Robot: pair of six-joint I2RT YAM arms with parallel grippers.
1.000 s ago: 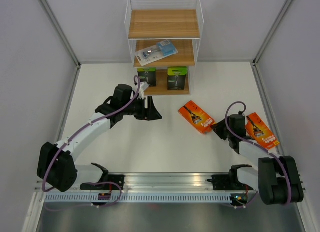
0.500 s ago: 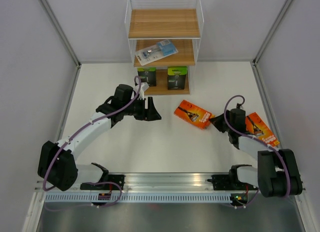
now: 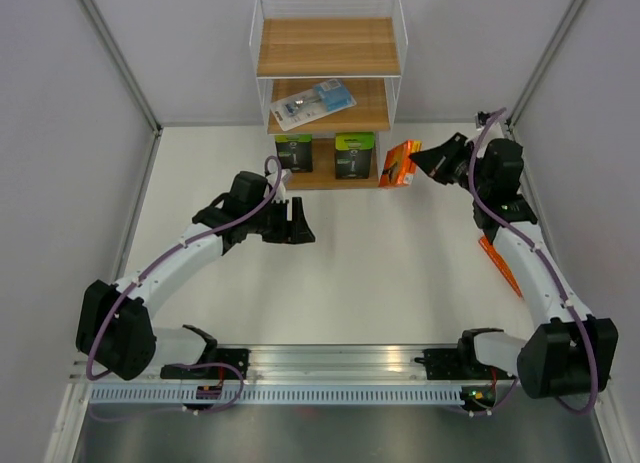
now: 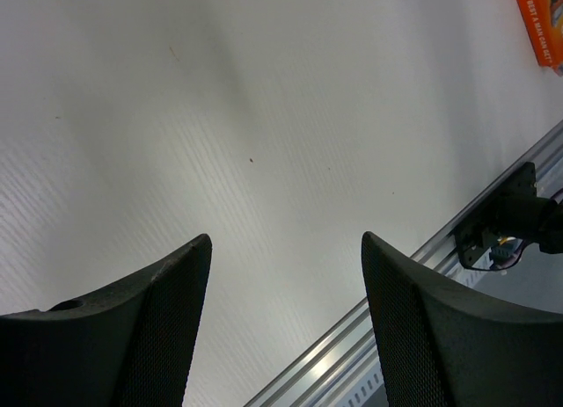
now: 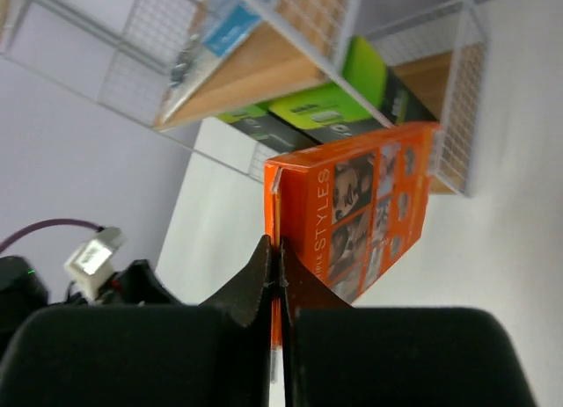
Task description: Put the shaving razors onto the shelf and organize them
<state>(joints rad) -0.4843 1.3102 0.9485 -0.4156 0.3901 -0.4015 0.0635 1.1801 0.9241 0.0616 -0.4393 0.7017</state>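
The right claw pinches an orange pack just beside the shelf, upper middle. The left claw gapes wide, empty.

The orange razor pack is glossy card; the shelf has matt wood-grain boards and white wire.

The shelf's top board lies open from the front. Black-and-green packs fill the bottom tier's left and right, and the blister pack overhangs the middle tier. The wire side panel stands between the orange pack and the bottom tier. The left gripper stands before the shelf's left half.
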